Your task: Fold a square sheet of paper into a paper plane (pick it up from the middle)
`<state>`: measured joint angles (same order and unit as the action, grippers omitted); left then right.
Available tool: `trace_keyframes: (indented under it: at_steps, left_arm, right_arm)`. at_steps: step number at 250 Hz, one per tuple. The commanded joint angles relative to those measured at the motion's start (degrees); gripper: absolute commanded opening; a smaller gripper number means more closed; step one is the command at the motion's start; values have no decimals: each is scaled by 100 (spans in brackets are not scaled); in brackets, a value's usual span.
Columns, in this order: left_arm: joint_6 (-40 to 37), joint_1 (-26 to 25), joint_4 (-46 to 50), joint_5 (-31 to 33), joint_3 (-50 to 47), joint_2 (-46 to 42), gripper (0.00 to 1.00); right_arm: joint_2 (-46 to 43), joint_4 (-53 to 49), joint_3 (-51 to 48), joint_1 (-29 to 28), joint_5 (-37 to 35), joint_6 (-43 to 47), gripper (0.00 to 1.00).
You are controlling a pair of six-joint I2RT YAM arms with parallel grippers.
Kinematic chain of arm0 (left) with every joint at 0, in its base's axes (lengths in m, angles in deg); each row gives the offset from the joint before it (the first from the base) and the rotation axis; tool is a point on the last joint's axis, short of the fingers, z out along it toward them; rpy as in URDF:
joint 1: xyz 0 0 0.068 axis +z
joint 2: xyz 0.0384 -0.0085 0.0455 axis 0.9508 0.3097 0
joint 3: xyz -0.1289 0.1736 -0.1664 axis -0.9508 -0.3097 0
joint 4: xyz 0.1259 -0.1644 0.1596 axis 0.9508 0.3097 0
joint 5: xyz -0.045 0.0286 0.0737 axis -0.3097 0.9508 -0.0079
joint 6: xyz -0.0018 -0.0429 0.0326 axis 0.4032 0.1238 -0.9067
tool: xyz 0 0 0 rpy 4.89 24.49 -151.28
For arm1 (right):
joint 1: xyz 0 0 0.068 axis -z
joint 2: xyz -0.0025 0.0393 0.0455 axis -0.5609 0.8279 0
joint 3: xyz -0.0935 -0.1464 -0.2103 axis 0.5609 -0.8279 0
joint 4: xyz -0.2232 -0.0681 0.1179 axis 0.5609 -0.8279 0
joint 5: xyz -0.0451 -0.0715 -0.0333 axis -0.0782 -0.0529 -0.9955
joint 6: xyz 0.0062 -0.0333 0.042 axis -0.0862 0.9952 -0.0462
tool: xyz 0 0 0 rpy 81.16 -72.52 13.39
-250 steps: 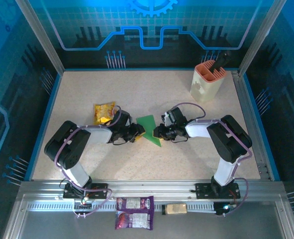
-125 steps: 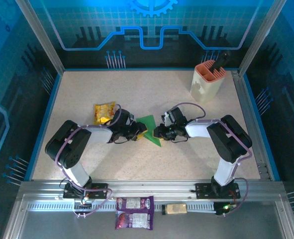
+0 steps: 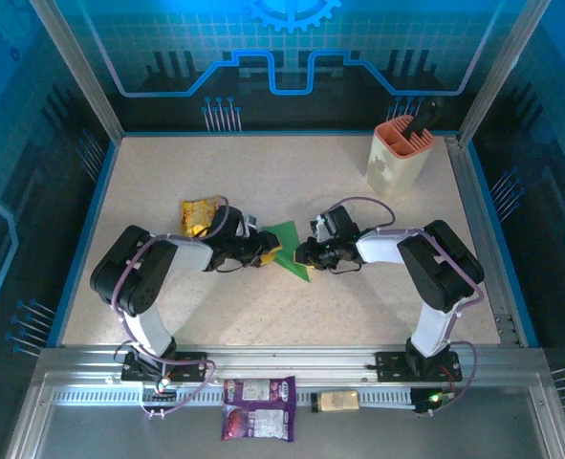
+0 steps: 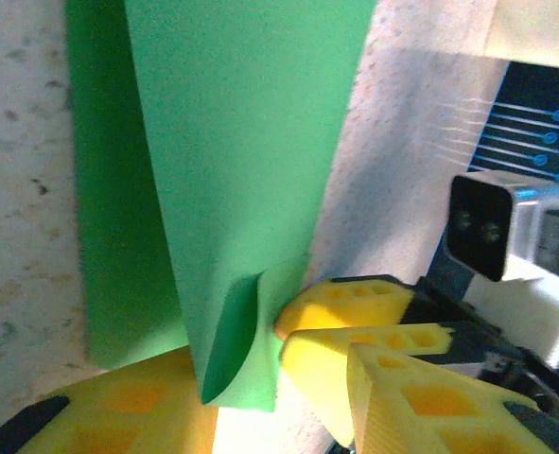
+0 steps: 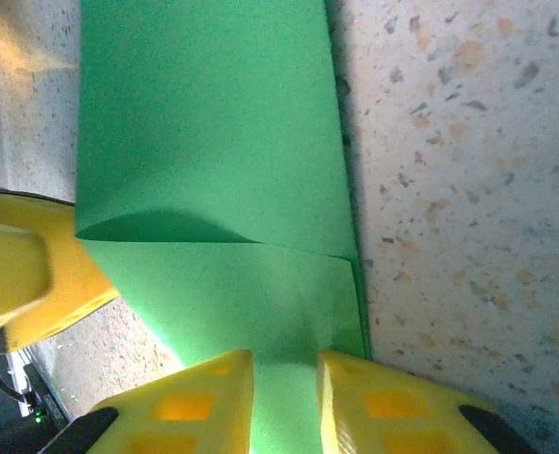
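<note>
While both arms lean in toward the middle of the speckled beige worktop (image 3: 263, 316), the folded sheet of thin green paper (image 3: 290, 251) (image 4: 251, 142) (image 5: 213, 142) lies on it between them. From above it looks like a pointed wedge, its narrow end toward the near side.

The left end effector (image 3: 266, 251) (image 4: 260, 397) sits at the paper's left edge. In its wrist view the yellow fingers (image 4: 118, 411) stand well apart on either side of a raised corner. A bright gap shows between that corner and one finger, so the left end effector is released and clamps nothing. An upper layer of the sheet lifts off the layer beneath and curls at that corner.

The right end effector (image 3: 301, 256) (image 5: 279, 364) meets the paper from the other side. In its wrist view the two yellow fingers (image 5: 199, 402) are a narrow gap apart, with flat green paper showing in the gap. It looks unclenched there, resting over the sheet, not pinching it. In the left wrist view its tips (image 4: 303, 326) touch the curled corner.

Just beyond the left arm lies a crinkled yellow snack packet (image 3: 199, 216), apart from the paper. At the far right stands a cream holder with an orange rim (image 3: 397, 158), a dark tool handle (image 3: 421, 117) sticking out of it. One purple packet rests on the metal rail in front of the arm bases.
</note>
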<state>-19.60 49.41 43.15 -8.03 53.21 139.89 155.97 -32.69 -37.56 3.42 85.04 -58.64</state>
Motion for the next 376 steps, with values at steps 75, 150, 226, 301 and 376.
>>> trace_keyframes:
  at_steps: [75, 150, 226, 301, 376]
  left_arm:
    - [-710, 57, 780, -432, 612, 363, 37]
    - [-1031, 129, 1242, -378, 769, 447, 29]
    - [-1222, 132, 1450, -512, 894, 482, 21]
    - [-1333, 133, 1893, -362, 1045, 432, 8]
    - [-1256, 85, 3103, 200, 1538, 292, 5]
  right_arm:
    - [273, -368, -1, 29, -189, 143, 26]
    - [221, -238, -11, 29, -159, 275, 27]
    - [-21, -116, 7, 29, -147, 593, 36]
    - [-457, -55, 25, 29, -153, 1254, 50]
    - [-1415, -1035, 186, -464, -1885, 3294, 57]
